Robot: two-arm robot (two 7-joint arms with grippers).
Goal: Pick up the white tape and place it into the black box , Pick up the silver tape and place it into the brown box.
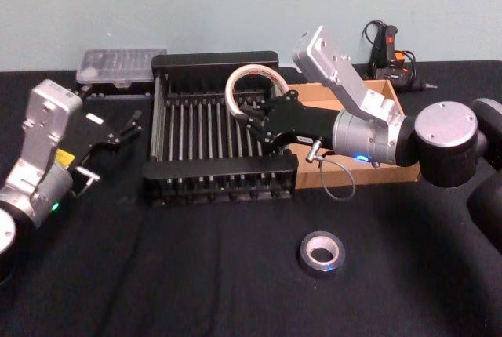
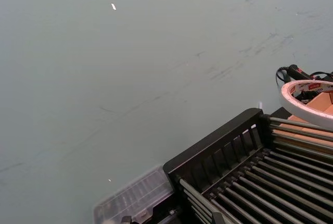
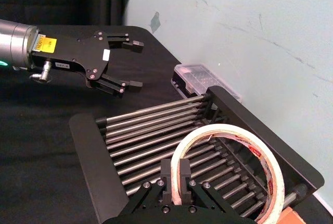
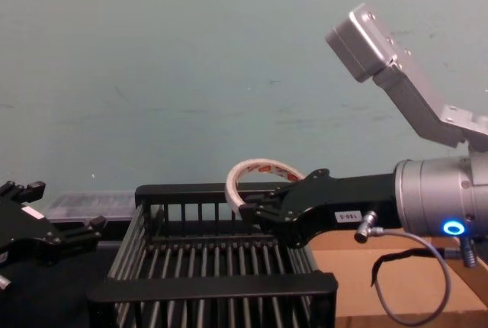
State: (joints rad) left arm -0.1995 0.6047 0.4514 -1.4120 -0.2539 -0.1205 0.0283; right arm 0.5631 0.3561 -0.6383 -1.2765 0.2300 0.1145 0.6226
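Head view, items listed from the left edge of the frame to the right.

Left gripper (image 1: 135, 122): at centre left, above the black table (image 1: 196, 274), just left of the crate. Fingers stood spread apart with nothing between them; the right wrist view showed the same gap (image 3: 132, 62).

Clear plastic case (image 1: 121, 64): upper left, lying against the far left corner of the crate, by the pale wall.

Black box (image 1: 220, 166): centre of the frame, slatted floor bare, thick flat rails front and back.

White tape (image 1: 255, 90): upper centre, held on edge above the far right part of the black box, not resting on the slats. In the chest view the ring (image 4: 255, 179) rose above the crate's back rail. Red printing showed on the inner core in the right wrist view (image 3: 229, 166).

Right gripper (image 1: 252, 119): centre, reaching in from the right over the crate. Fingers were closed narrowly on the wall of the white tape, one inside the ring and one outside.

Silver tape (image 1: 321, 252): lower centre right, lying flat on the table, well apart from both boxes.

Brown box (image 1: 384, 171): right of centre, touching the crate's right side, largely covered by the right arm.

Black tool with orange parts (image 1: 390, 51): upper right, behind the brown box.
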